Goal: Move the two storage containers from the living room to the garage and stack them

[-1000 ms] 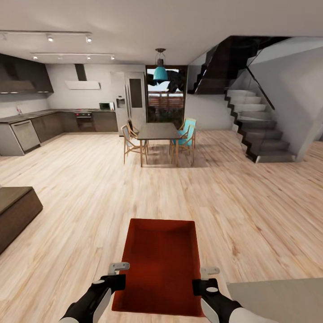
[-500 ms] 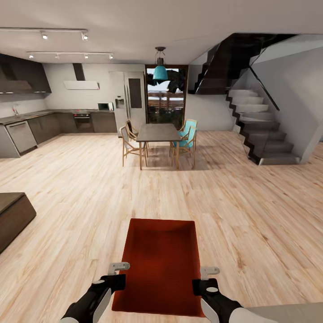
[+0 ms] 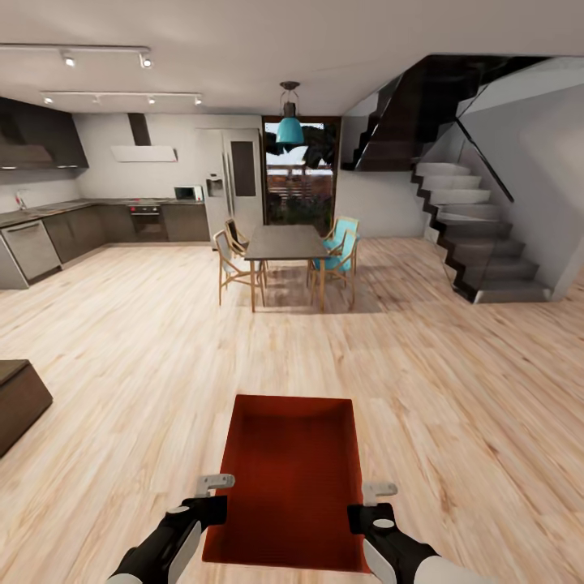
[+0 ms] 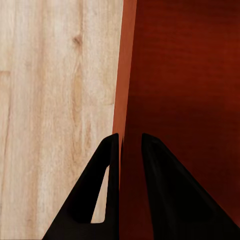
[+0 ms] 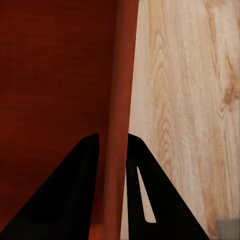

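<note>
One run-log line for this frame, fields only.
phase: transit | carried: storage container | left gripper: shut on left wall | right gripper: shut on right wall | floor: light wood planks | ahead: dining table

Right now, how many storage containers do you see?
1. A single storage container is held up in front of the robot, left gripper and right gripper each clamped on a side wall. The second may be out of frame.
</note>
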